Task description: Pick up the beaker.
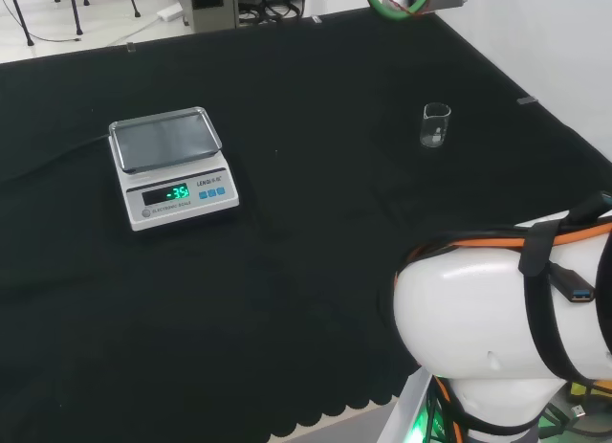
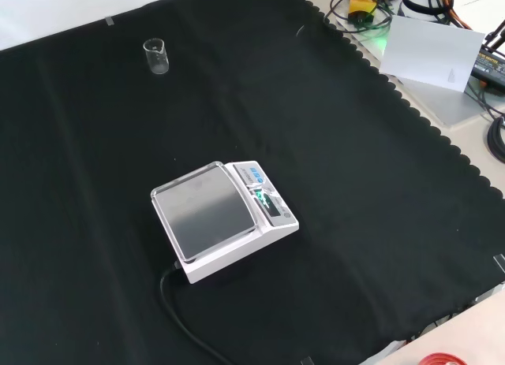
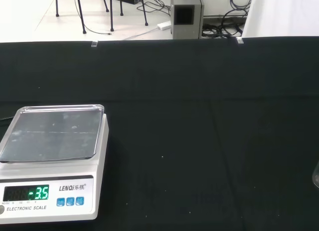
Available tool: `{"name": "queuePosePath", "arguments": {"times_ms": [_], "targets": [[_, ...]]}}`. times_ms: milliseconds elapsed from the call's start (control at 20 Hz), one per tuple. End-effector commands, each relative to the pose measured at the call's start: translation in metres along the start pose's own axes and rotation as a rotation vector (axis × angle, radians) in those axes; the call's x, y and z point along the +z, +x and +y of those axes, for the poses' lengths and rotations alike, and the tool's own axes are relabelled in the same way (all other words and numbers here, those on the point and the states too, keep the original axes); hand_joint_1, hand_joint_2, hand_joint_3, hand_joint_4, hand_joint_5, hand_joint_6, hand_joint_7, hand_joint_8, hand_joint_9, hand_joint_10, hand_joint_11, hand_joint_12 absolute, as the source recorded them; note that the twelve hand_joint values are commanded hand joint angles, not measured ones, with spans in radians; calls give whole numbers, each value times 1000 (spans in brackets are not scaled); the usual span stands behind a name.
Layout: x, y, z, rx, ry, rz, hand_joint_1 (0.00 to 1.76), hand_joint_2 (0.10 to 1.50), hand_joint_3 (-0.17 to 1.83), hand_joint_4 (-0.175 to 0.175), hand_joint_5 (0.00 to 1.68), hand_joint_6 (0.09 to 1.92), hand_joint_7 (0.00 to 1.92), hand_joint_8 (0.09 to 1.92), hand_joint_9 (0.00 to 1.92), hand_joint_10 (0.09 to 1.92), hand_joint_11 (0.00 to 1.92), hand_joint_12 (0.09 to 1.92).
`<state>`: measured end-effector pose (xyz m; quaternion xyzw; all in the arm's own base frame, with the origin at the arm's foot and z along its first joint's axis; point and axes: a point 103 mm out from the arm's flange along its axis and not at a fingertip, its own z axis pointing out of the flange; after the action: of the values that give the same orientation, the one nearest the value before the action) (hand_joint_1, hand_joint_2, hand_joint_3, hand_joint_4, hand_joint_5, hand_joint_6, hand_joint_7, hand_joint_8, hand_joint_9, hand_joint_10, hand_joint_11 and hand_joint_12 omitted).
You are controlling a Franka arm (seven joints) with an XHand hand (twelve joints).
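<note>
The state of the hand cannot be told from these views, so the account is started from the white arm (image 1: 497, 319), whose rounded links are seen low at the right of the head view. From there the beaker (image 1: 436, 124) is found up and slightly to the left in that view, upright on the black cloth (image 1: 316, 223) and untouched. In the front view the beaker (image 2: 156, 55) is placed near the far left corner of the cloth, with nothing close around it. A white scale (image 2: 223, 218) with a metal pan is set well apart from the beaker, about the middle of the cloth in the front view, its black cord (image 2: 185, 318) trailing toward the near edge.

The pickup is judged not yet begun. Several faults could be met from here. The beaker is small, clear and probably light, so it could be tipped or pushed along the cloth if it is touched on one side before being enclosed. Its smooth wall could be let slip if it is gripped too near the rim.
</note>
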<state>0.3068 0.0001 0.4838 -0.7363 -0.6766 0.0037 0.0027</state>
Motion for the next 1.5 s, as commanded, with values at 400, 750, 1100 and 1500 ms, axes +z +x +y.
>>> {"name": "queuePosePath", "arguments": {"times_ms": [400, 750, 1100, 1500], "targets": [[7, -77, -6, 214, 28, 49, 634, 1044, -82, 27, 285, 87, 77, 610, 207, 825, 0, 1423], [44, -90, 32, 198, 57, 58, 638, 1052, -86, 22, 315, 87, 102, 631, 225, 834, 0, 1431], [75, -109, 95, 201, 94, 36, 644, 1060, -97, 15, 343, 87, 131, 656, 254, 838, 0, 1454], [100, -140, 146, 196, 107, 25, 653, 1068, -106, 9, 355, 87, 143, 668, 270, 840, 0, 1463]]}}
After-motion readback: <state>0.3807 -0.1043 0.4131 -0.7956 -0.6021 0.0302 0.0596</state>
